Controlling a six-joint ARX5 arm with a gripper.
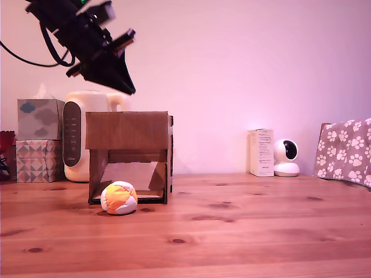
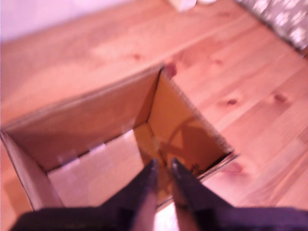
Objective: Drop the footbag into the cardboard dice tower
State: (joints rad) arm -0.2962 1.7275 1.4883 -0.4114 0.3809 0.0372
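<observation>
The single black arm reaches down from the exterior view's upper left, tilted steeply; its gripper [image 2: 162, 166] holds nothing, fingertips [image 2: 150, 169] nearly together with only a thin gap.

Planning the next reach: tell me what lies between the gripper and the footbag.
In the exterior view, the cardboard dice tower stands between the raised gripper and the footbag.

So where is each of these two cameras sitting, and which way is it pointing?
Exterior view: low, near table height, facing the cardboard dice tower front-on, with the footbag before its opening; the arm and gripper hang above.
Wrist view: on the arm, looking down into the tower's open top; the gripper shows, its jaws nearly together and holding nothing.
Shared: the tower, the gripper and the wooden table.
</observation>
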